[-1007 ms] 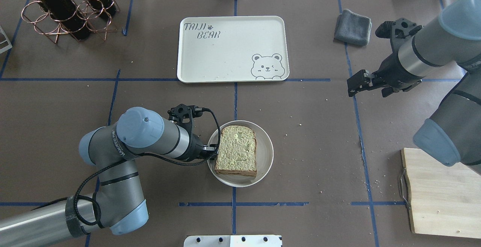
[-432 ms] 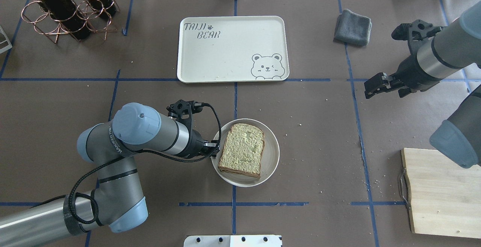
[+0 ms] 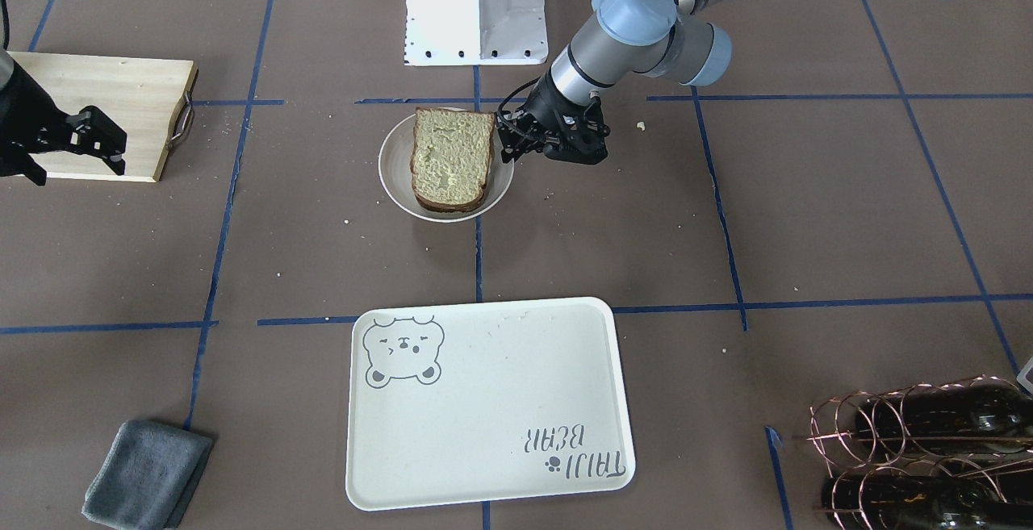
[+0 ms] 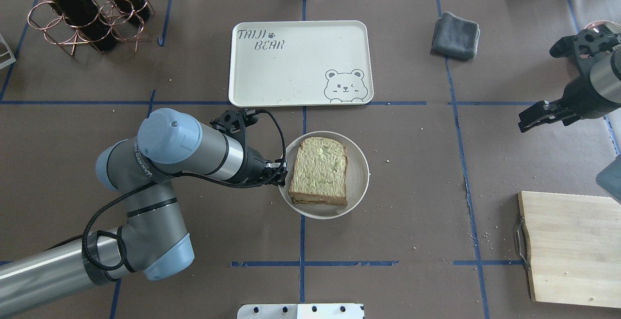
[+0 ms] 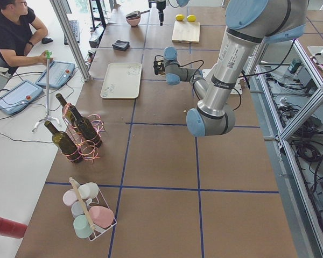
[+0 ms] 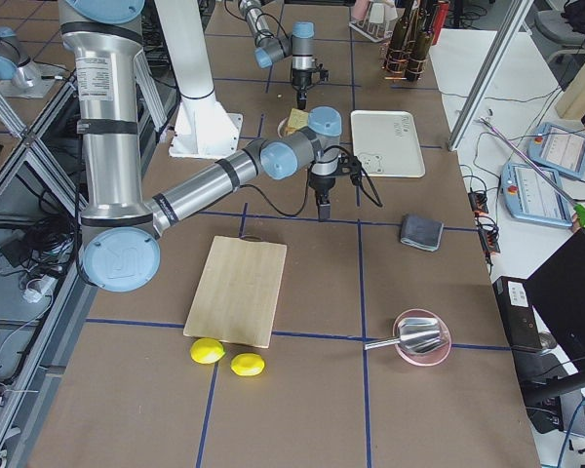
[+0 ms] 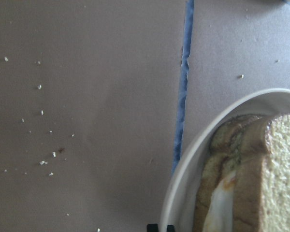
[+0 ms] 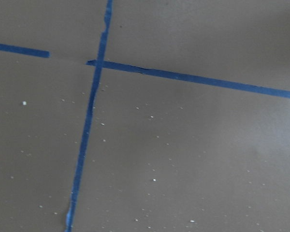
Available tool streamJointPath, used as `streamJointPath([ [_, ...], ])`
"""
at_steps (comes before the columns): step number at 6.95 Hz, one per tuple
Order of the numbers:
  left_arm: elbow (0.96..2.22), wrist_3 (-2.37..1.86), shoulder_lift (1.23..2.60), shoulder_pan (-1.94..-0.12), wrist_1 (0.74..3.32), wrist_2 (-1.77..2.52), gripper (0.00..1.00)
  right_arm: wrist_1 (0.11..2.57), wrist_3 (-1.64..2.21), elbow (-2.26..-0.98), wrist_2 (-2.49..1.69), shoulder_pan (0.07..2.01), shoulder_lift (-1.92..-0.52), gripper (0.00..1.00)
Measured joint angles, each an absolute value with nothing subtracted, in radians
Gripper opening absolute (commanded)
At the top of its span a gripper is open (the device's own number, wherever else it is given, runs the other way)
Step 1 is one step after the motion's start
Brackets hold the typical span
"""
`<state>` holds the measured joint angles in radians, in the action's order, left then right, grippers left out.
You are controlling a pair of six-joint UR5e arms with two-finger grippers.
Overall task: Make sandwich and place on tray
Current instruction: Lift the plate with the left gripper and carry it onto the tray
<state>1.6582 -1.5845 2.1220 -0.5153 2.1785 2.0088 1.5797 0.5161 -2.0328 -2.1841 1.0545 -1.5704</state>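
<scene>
The sandwich lies on a small round white plate, pale bread on top and egg white showing at its edge in the left wrist view. My left gripper is shut on the plate's left rim and holds it just short of the tray, which is bare. In the front view the sandwich, plate, left gripper and tray show too. My right gripper is open and empty, far right over bare table.
A wooden cutting board lies at the near right. A grey folded cloth lies right of the tray. A copper rack with wine bottles stands at the far left. Crumbs dot the brown paper.
My left gripper has carried the plate with the sandwich forward and rightward, closer to the tray. My right arm has drawn back to the right.
</scene>
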Motion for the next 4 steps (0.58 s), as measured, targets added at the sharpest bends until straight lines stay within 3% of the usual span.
streamJointPath([
  [4, 1.454, -1.835, 2.272, -0.646, 2.173, 2.029, 0.0, 1.58, 0.121, -1.895, -2.293, 1.294, -1.665, 1.0],
])
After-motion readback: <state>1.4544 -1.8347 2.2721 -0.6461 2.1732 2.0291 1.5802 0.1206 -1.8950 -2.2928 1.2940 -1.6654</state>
